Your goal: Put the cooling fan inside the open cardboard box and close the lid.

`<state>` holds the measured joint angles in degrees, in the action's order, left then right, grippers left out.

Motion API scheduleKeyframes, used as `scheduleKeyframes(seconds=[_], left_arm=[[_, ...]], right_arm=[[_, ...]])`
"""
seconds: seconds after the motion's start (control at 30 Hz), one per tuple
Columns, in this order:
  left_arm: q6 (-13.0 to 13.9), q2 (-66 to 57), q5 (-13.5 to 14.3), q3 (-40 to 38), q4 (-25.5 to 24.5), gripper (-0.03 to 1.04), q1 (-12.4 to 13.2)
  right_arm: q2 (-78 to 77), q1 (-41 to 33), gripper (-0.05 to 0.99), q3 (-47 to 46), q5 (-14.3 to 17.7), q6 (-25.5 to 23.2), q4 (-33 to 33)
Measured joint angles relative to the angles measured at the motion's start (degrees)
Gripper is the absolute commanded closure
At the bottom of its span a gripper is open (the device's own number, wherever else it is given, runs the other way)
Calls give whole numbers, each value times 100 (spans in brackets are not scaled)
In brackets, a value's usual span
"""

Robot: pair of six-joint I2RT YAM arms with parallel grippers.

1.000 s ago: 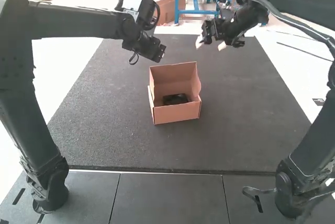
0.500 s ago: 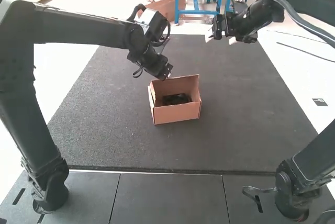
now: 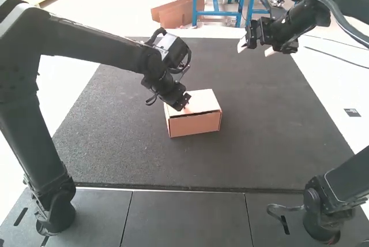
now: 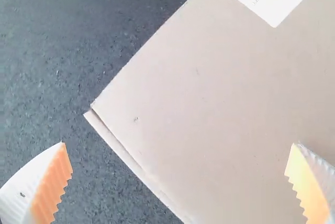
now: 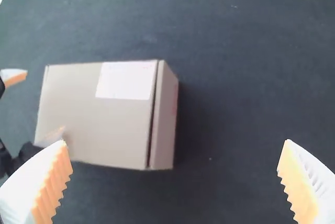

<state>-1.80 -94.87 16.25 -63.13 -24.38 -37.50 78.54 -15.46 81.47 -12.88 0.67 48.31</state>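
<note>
Now, left gripper (image 3: 179, 100) splayed wide over nearly shut cardboard box (image 3: 195, 123) (contact unclear), right gripper (image 3: 254, 48) spread, well apart.

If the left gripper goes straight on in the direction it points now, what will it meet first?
Most likely the nearly closed top of the cardboard box, which lies just ahead between the open fingers of the left gripper. How near it is I cannot tell exactly.

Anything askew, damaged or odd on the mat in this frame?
Nothing stands out: the brown cardboard box sits upright on the dark mat, its lid nearly shut, white label intact.
</note>
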Motion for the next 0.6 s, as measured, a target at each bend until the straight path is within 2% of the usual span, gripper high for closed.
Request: scheduleKeyframes(seconds=[0.23, 0.4, 0.5, 0.6], left_arm=[[2, 2, 2, 350, 557, 4, -57], [-9, 13, 4, 393, 575, 4, -61], [-20, 155, -20, 216, 424, 4, 42], [-22, 507, -92, -278, 417, 4, 323]], right_arm=[[-63, 374, 3, -273, 52, 0, -42], [-92, 446, 3, -323, 63, 0, -79], [-122, 444, 3, -323, 72, 0, -122], [-127, 446, 3, -332, 74, 2, -286]])
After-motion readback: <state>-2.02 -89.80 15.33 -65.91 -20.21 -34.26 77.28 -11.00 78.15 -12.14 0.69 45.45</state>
